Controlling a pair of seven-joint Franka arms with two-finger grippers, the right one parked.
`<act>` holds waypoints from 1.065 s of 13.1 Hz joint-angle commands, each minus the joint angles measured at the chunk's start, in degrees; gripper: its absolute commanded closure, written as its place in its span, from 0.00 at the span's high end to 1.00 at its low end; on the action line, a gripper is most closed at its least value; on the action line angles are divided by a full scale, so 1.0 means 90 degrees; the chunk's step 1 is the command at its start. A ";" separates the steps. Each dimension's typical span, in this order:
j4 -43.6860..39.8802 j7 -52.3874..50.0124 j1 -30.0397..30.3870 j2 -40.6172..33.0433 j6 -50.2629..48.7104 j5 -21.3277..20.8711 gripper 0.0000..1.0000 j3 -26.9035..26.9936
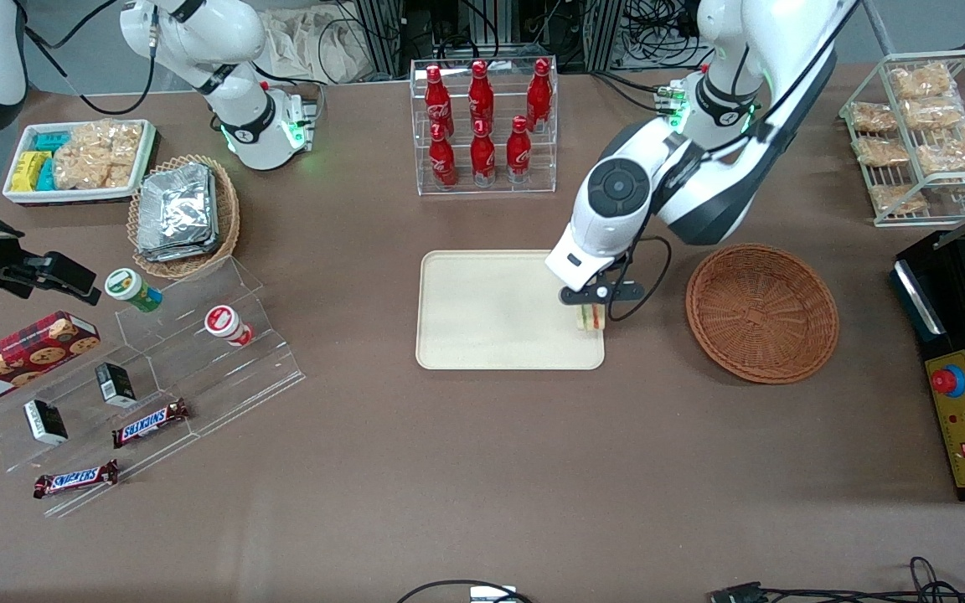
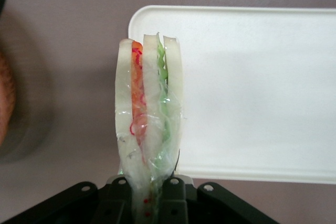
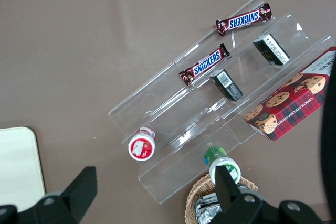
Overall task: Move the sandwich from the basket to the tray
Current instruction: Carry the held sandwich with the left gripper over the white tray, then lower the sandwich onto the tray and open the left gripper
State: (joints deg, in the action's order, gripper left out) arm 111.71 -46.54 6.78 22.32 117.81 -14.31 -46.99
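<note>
I've got the left arm's tool [image 1: 590, 311] clenched on the small triangular clear-wrapped sandwich w/ green and red-orange filling [image 2: 149, 114], fingers pinching the wedge's narrow end. Sandwich hangs from the tool, cut edge w/ its stripes facing the wrist cam. In front view the tool sits over the edge of the flat cream-beige rectangular plastic tray [image 1: 491, 310], at the corner toward the working arm's end and nearer the front cam. Can't tell if the sandwich touches the tray. Round reddish-brown woven wicker basket [image 1: 761, 312] sits on the brown table [image 1: 482, 469] beside the tool, toward the working arm's end, apart from the tray.
</note>
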 commanded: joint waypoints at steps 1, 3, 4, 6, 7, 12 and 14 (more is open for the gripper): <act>-0.0058 -0.0170 -0.0011 0.0779 0.0425 -0.0867 0.03 -0.0062; -0.0058 -0.0384 -0.0050 0.1103 0.0718 -0.1250 0.03 -0.0062; -0.0058 -0.0463 -0.0060 0.1239 0.0835 -0.1396 0.03 -0.0052; -0.0058 -0.0813 -0.0060 0.1474 0.0972 -0.1738 0.03 -0.0052; -0.0068 -0.0912 -0.0060 0.1533 0.0973 -0.1846 0.08 -0.0062; -0.0078 -0.1079 -0.0060 0.1524 0.0944 -0.1847 1.00 -0.0062; -0.0088 -0.1069 -0.0060 0.1514 0.0924 -0.1847 1.00 -0.0062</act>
State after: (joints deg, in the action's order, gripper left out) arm 111.72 -54.68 6.32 35.72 126.39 -29.66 -47.10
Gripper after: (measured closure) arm 0.445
